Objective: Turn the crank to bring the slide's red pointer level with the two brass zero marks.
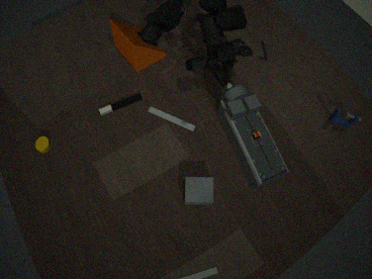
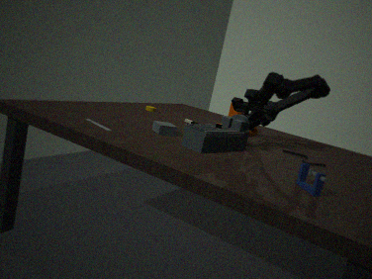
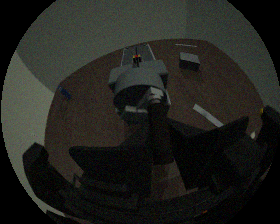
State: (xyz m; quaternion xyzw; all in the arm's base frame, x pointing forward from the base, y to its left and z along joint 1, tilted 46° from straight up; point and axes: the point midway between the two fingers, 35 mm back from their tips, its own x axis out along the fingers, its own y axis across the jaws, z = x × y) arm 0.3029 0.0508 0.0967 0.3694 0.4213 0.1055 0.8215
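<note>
The grey machine [image 1: 269, 154] [image 2: 218, 141] [image 3: 138, 75] has a long slotted top and a round hub at its arm end. The small red-orange pointer [image 1: 256, 135] [image 3: 137, 59] sits on the slot, about midway along the top. Brass-coloured specks show close beside it; whether they are exactly level is too small to tell. The crank's dark handle [image 3: 160, 122] sticks out from the hub towards the wrist camera. My gripper [image 3: 155, 121] is shut on the crank handle, one finger on each side. In the top and exterior views the fingertips are dark and hard to make out beside the hub.
An orange wedge [image 1: 136, 49] stands near the arm. A black-and-white stick [image 1: 121, 104], a pale bar [image 1: 171, 119] [image 3: 207, 115], a grey block [image 1: 199, 190] [image 2: 165, 128] [image 3: 189, 61] and a yellow cylinder [image 1: 43, 143] lie to one side. A blue bracket [image 1: 343, 120] [image 2: 311, 180] stands on the other.
</note>
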